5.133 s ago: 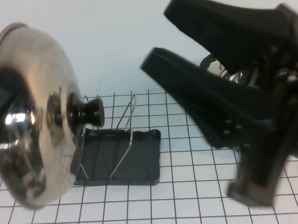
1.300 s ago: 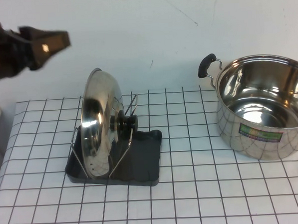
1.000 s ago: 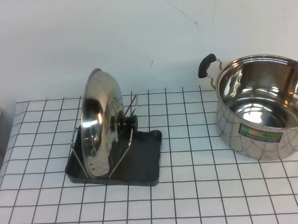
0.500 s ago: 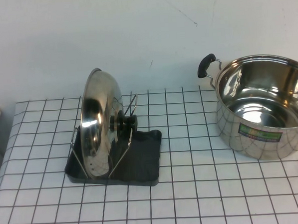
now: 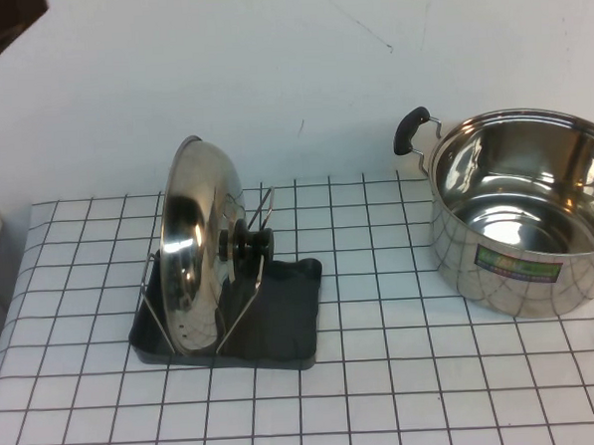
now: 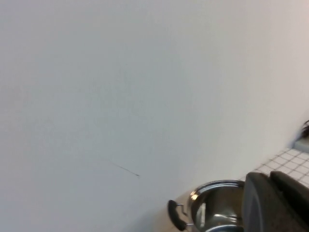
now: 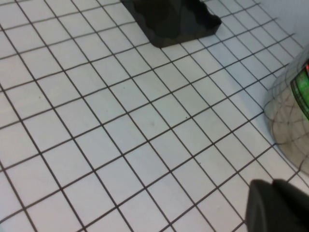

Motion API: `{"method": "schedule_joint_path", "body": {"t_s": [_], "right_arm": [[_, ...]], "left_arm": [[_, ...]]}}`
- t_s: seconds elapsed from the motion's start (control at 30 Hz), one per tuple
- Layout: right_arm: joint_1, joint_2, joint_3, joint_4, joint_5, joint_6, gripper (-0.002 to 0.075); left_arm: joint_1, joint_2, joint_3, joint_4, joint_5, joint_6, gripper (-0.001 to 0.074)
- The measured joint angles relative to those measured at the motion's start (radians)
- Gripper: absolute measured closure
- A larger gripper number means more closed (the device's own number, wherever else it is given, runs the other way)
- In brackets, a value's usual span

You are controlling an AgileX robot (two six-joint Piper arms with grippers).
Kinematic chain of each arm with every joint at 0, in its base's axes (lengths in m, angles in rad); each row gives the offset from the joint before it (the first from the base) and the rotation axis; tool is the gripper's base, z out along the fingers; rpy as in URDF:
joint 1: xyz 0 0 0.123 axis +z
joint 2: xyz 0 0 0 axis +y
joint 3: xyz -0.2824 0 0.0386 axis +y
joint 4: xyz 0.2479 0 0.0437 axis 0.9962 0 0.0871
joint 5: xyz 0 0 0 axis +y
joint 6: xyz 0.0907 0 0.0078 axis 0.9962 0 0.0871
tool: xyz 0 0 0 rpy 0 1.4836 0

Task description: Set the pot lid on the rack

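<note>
Staged lab test bench, not a real kitchen: tabletop (image 5: pixel 405 376) under a white cloth with black grid lines, bare white wall (image 5: pixel 269 74) behind. Only kitchenware props: round shiny steel pot lid (image 5: pixel 194 248) in grey-trayed wire rack (image 5: pixel 282 323), deep steel pot (image 5: pixel 521 216) at 3 o'clock.

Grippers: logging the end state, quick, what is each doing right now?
Left gripper: raised off the table, shut, empty.
Right gripper: above the table, shut, empty.
</note>
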Motion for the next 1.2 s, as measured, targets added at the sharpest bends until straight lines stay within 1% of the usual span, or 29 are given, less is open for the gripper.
{"method": "schedule_joint_path", "body": {"t_s": [0.17, 0.3, 0.47, 0.6, 0.7, 1.2], "right_arm": [[0.0, -0.085, 0.026, 0.002, 0.011, -0.005, 0.0727], [0.0, -0.128, 0.028, 0.002, 0.039, -0.005, 0.0727], [0.0, -0.136, 0.028, 0.002, 0.059, -0.005, 0.0727], [0.0, -0.137, 0.028, 0.002, 0.058, -0.005, 0.0727], [0.0, -0.137, 0.028, 0.002, 0.059, -0.005, 0.0727], [0.0, -0.137, 0.028, 0.002, 0.061, -0.005, 0.0727]], "left_arm": [[-0.029, -0.182, 0.164, 0.0, 0.129, 0.162, 0.0736], [-0.05, -0.318, 0.339, 0.0, 0.22, 0.235, 0.0736], [-0.05, -0.427, 0.526, 0.0, 0.251, 0.279, 0.0736], [-0.05, -0.457, 0.625, 0.0, 0.25, 0.285, 0.0736], [-0.05, -0.459, 0.654, 0.0, 0.237, 0.285, 0.0736], [-0.054, -0.462, 0.664, 0.0, 0.149, 0.289, 0.0736]]}}
